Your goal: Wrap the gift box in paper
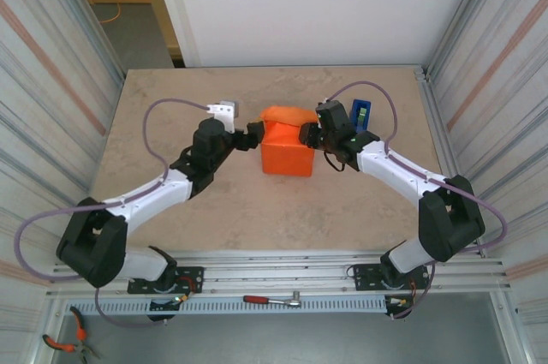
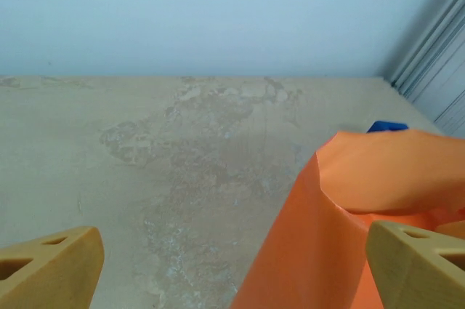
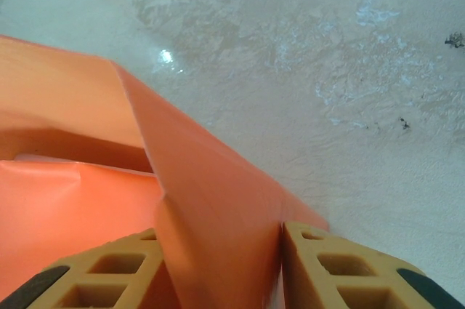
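Observation:
The orange paper (image 1: 287, 152) stands folded up into a boxy bundle at the middle of the table, its top flap bulging at the back. The gift box is hidden under it. My left gripper (image 1: 254, 137) sits at the bundle's left side, open wide. In the left wrist view the paper (image 2: 341, 214) rises just inside the right finger, and the left gripper (image 2: 232, 273) holds nothing. My right gripper (image 1: 310, 135) is at the bundle's right side. In the right wrist view both sides of a raised fold of the paper (image 3: 203, 200) are pressed by the right gripper (image 3: 218, 273).
A blue tape dispenser (image 1: 361, 113) stands upright just behind my right wrist; its top shows past the paper (image 2: 387, 126). Corrugated walls close in both table sides. A ratchet (image 1: 272, 300) and pliers (image 1: 64, 343) lie below the front rail.

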Robot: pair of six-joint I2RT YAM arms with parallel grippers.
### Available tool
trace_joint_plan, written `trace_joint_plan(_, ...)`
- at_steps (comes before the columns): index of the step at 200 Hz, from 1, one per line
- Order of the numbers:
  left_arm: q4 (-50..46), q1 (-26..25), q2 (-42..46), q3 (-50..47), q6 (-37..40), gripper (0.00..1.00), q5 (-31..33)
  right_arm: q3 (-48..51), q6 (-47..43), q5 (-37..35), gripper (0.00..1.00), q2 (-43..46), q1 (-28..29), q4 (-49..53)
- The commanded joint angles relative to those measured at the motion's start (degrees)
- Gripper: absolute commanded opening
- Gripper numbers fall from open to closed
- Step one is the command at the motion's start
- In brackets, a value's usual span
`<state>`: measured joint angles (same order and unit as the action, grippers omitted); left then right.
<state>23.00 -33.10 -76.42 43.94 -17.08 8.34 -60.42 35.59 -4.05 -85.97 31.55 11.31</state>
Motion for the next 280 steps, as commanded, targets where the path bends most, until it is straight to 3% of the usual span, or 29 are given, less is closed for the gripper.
trace_joint_plan(1,2.08,-0.23,1.98,-1.5,-3.35,0.93,-3.72,1.87,0.52,-0.36,0.38,-1.89,0.84,2.62)
trace_joint_plan(49,2.29,-2.28,-2.1,0.33,-1.69,0.93,-5.27,2.29,0.81,-0.2,0.38,-2.36,1.19,2.12)
trace_joint_plan(78,2.5,-2.75,-6.66,3.34,0.2,0.85,-2.68,2.45,0.88,-0.07,0.38,-2.32,1.34,1.94)
trace_joint_plan(86,2.62,-2.85,-7.86,4.12,0.74,0.78,-1.94,2.56,0.88,-0.08,0.38,-2.28,1.4,1.92)
trace_joint_plan(105,3.43,-3.16,-9.75,5.43,2.44,0.42,-1.93,2.82,0.88,0.09,0.38,-2.13,1.44,1.77)
trace_joint_plan(114,3.7,-3.36,-10.26,5.79,2.81,0.33,-1.6,2.83,0.88,0.09,0.38,-2.1,1.56,1.82)
trace_joint_plan(132,4.35,-3.88,-10.98,6.3,3.59,0.39,-0.92,2.94,0.88,0.24,0.38,-2.09,1.53,1.83)
trace_joint_plan(146,4.2,-4.4,-11.37,6.84,3.97,0.65,1.1,2.96,0.79,0.36,0.38,-2.17,1.65,1.83)
trace_joint_plan(154,3.96,-4.45,-11.71,7.42,4.31,0.67,1.75,3.0,0.84,0.45,0.38,-2.25,1.67,1.78)
trace_joint_plan(162,3.59,-4.43,-12.15,8.01,4.93,0.59,1.85,3.04,0.79,0.48,0.38,-2.27,1.67,1.77)
trace_joint_plan(174,3.46,-4.49,-12.5,8.82,6.03,0.33,1.45,3.06,0.79,0.46,0.38,-2.33,1.67,1.75)
trace_joint_plan(187,3.43,-4.43,-12.61,9.51,6.79,0.19,1.05,3.16,0.79,0.43,0.37,-2.34,1.63,1.69)
trace_joint_plan(199,2.96,-4.43,-12.79,10.18,7.28,0.24,1.22,3.18,0.79,0.4,0.37,-2.3,1.67,1.74)
trace_joint_plan(209,2.48,-4.5,-12.87,10.8,7.41,0.53,2.16,3.13,0.79,0.39,0.37,-2.21,1.65,1.77)
trace_joint_plan(217,2.1,-4.44,-13.01,11.24,7.73,0.61,2.77,3.12,0.79,0.41,0.37,-2.19,1.67,1.78)
trace_joint_plan(224,1.75,-4.42,-13.18,11.69,8.13,0.56,2.5,3.12,0.79,0.45,0.37,-2.23,1.76,1.81)
trace_joint_plan(235,1.58,-4.09,-13.39,12.22,8.55,0.28,1.3,3.14,0.7,0.36,0.37,-2.13,1.69,1.95)
trace_joint_plan(242,1.48,-3.99,-13.52,12.54,8.55,0.18,1.15,3.2,0.7,0.36,0.37,-2.12,1.76,1.89)
trace_joint_plan(253,1.48,-3.93,-13.56,12.94,8.72,0.21,1.07,3.21,0.71,0.3,0.37,-2.11,1.76,2.03)
trace_joint_plan(263,1.22,-3.93,-13.74,13.36,8.73,0.43,1.56,3.22,0.74,0.33,0.37,-2.18,1.73,2.03)
trace_joint_plan(268,0.82,-3.98,-13.95,13.62,8.77,0.47,1.63,3.26,0.79,0.32,0.37,-2.12,1.76,2.0)
trace_joint_plan(272,0.59,-3.84,-14.01,13.98,8.88,0.42,1.29,3.21,0.79,0.36,0.37,-2.16,1.76,1.99)
trace_joint_plan(280,0.29,-3.65,-14.02,14.24,9.12,0.2,0.01,3.11,0.79,0.44,0.37,-2.24,1.76,2.04)
